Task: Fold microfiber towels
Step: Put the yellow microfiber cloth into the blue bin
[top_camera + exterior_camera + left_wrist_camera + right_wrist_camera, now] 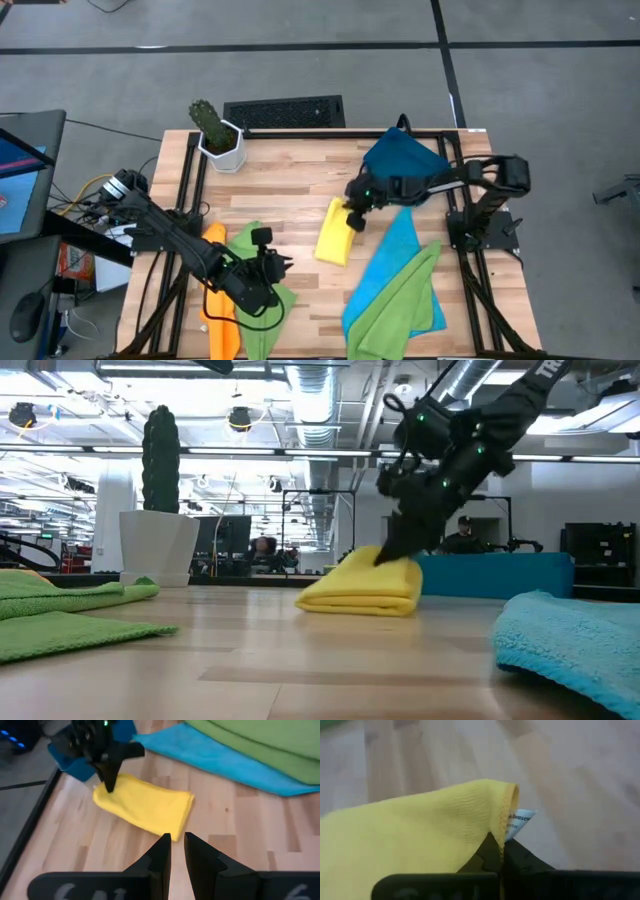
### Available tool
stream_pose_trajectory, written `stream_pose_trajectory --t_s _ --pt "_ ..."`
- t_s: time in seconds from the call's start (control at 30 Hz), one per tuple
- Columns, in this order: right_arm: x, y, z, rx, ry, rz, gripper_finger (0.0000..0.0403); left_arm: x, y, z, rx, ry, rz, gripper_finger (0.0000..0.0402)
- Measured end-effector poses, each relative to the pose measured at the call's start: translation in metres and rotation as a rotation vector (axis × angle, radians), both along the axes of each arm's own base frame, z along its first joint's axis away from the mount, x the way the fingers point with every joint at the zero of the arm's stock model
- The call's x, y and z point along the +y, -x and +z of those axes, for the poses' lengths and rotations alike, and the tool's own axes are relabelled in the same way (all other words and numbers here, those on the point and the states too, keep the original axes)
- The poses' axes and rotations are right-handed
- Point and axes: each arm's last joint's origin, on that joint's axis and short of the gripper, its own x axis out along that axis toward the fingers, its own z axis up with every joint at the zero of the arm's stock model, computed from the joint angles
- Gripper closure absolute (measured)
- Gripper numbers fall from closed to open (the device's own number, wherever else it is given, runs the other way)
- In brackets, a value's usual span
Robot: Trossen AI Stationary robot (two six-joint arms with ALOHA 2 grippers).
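Note:
The yellow towel (334, 236) lies folded on the table's middle; it also shows in the low view (365, 588) and the left wrist view (145, 805). My right gripper (353, 218) is shut on its far end. My left gripper (284, 265) hovers empty over a lime green towel (258, 285) at the near left, its fingers (162, 852) almost together. An orange towel (216, 305) lies beside that green one. A bright blue towel (402, 262) with a second lime green towel (395, 305) on it lies at the near right. My right gripper pinches the yellow towel's hemmed edge (502, 827) between its two fingers, at the corner with the white label (521, 818). The fingers slant down from the table's right and far side (395, 545). The pinched corner is raised a little; the rest lies folded on the table.
A white pot with a cactus (216, 135) stands at the far left corner. The dark-blue tray (400, 155) sits at the far right, behind my right arm. Bare wood (290, 190) shows in the table's middle and far left.

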Motion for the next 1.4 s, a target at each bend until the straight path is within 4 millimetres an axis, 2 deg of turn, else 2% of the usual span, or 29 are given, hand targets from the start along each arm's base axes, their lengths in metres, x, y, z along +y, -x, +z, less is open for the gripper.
stream_pose_trajectory --t_s 0.17,0.43,0.87,1.0,1.2,1.4 --pt "-0.028 0.014 0.027 -0.067 0.042 -0.116 0.0387 0.003 0.002 0.000 -0.010 -0.043 0.039 0.0354" --pt "-0.067 0.041 0.057 -0.153 0.103 -0.277 0.0387 0.006 0.005 -0.002 0.004 -0.070 0.076 0.0354" --pt "-0.100 0.080 0.093 -0.251 0.233 -0.633 0.0387 0.009 0.009 -0.005 0.026 -0.058 0.122 0.0354" --pt "-0.108 0.094 0.095 -0.217 0.239 -0.784 0.0387 0.009 0.009 -0.005 0.028 -0.059 0.122 0.0354" --pt "-0.108 0.117 0.084 -0.028 0.244 -1.014 0.0387 0.009 0.011 -0.006 0.050 -0.062 0.112 0.0354" --pt "-0.098 0.127 0.075 0.120 0.213 -1.081 0.0387 0.008 0.012 -0.007 0.063 -0.078 0.107 0.0354"
